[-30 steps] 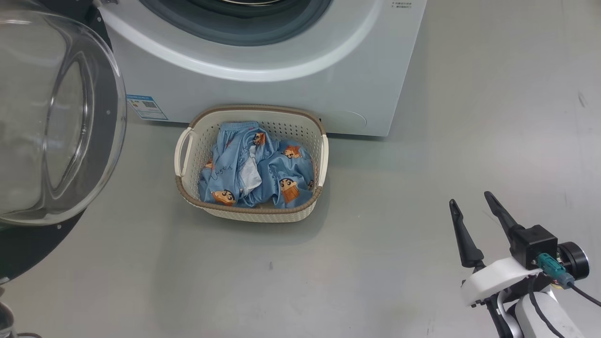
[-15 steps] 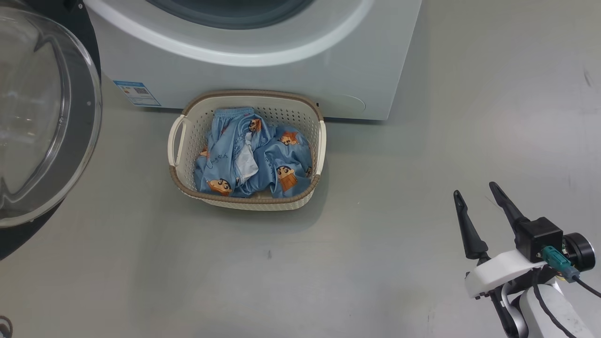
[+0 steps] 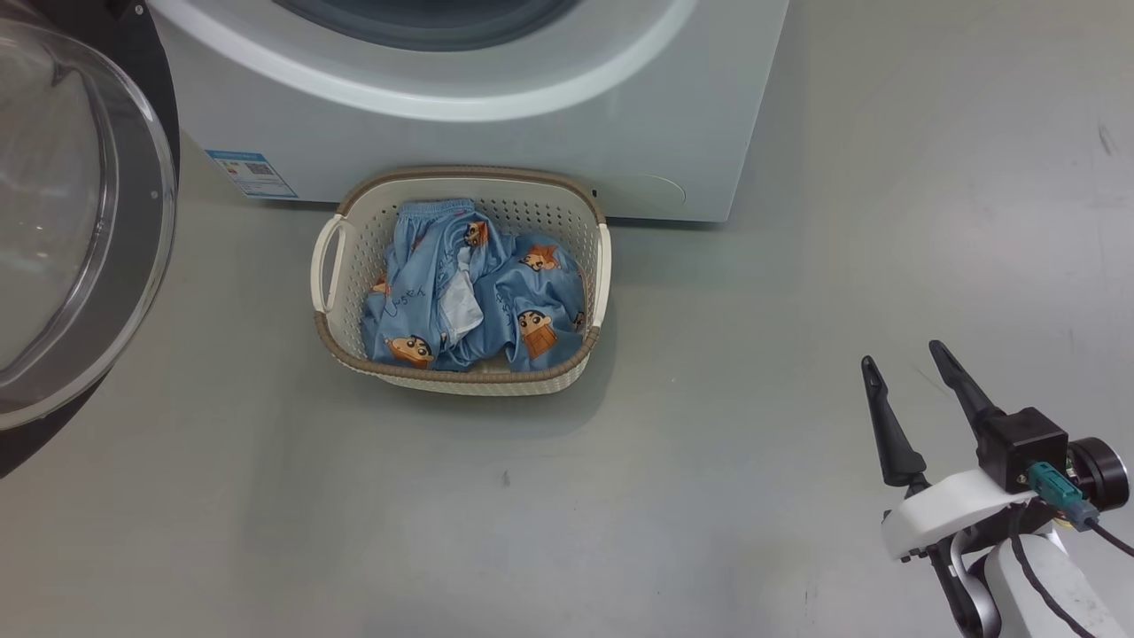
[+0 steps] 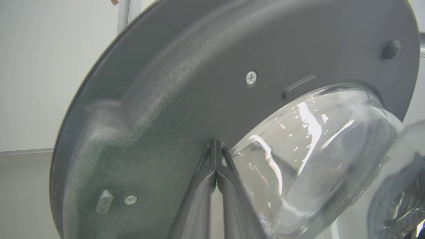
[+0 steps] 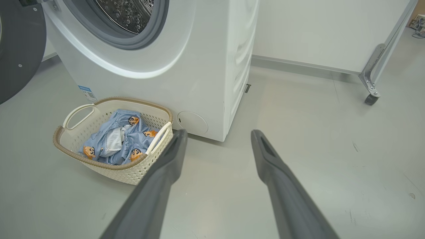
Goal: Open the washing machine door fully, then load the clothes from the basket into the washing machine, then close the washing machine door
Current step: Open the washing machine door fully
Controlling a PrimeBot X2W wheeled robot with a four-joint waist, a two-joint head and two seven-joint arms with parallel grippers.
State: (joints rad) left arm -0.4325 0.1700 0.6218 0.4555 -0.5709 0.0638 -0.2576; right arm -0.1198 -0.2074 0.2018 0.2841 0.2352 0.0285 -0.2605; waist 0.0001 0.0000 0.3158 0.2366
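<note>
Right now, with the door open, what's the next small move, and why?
Probably open the left gripper and back it away from the door: the washing machine door stands wide open, and the shut left gripper is at its inner rim.

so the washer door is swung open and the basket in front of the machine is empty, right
Not empty. In the head view the basket holds crumpled light blue clothes. The rest stands: the washing machine door is swung open and the basket sits in front of the washing machine.
</note>
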